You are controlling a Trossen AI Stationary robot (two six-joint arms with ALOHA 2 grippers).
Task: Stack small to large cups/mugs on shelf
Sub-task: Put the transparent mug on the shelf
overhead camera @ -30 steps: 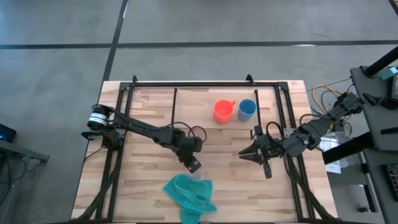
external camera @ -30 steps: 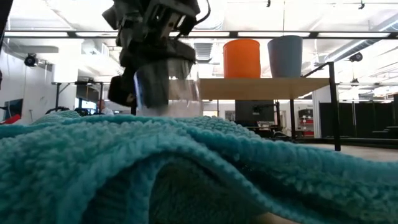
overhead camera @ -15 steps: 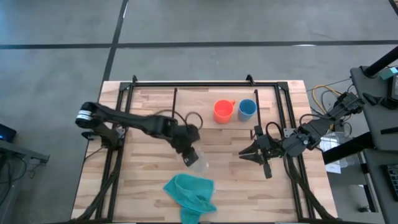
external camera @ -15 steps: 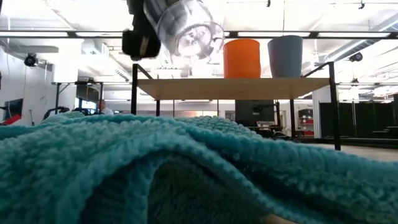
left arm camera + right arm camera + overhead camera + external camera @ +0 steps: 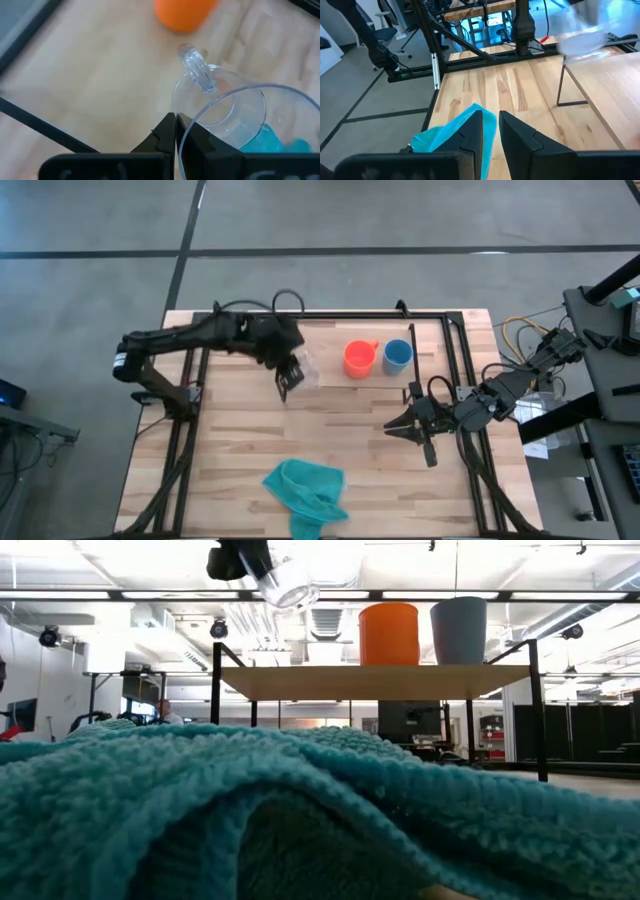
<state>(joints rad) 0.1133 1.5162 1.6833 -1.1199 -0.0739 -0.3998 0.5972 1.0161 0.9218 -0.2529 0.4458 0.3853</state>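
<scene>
My left gripper (image 5: 288, 378) is shut on the clear glass cup (image 5: 306, 366), high above the shelf's left part. The low view shows the cup (image 5: 286, 582) tilted above shelf level. The left wrist view shows the cup (image 5: 235, 120) and its clear handle (image 5: 199, 75). The orange mug (image 5: 358, 359) and the blue cup (image 5: 397, 356) stand side by side on the shelf board (image 5: 300, 682). My right gripper (image 5: 392, 427) waits high at the table's right side, fingers nearly together, holding nothing. My left gripper pinches the glass cup's rim (image 5: 181, 131), one finger inside the wall and one outside, on the side near the handle. The cup is lifted clear and hangs tilted in the hold, over the shelf left of the orange mug (image 5: 182, 12).
A crumpled teal cloth (image 5: 305, 492) lies near the table's near edge and fills the low view's foreground (image 5: 250, 810). Black wire legs of the shelf (image 5: 283, 345) stand on the tabletop. Bare wood lies between the cloth and the shelf.
My left gripper has carried the glass cup from just beside the teal cloth up and toward the far edge, ending above the shelf's left part. The cup has gone from upright near the cloth to lifted clear and tipped. The right arm has stayed still.
</scene>
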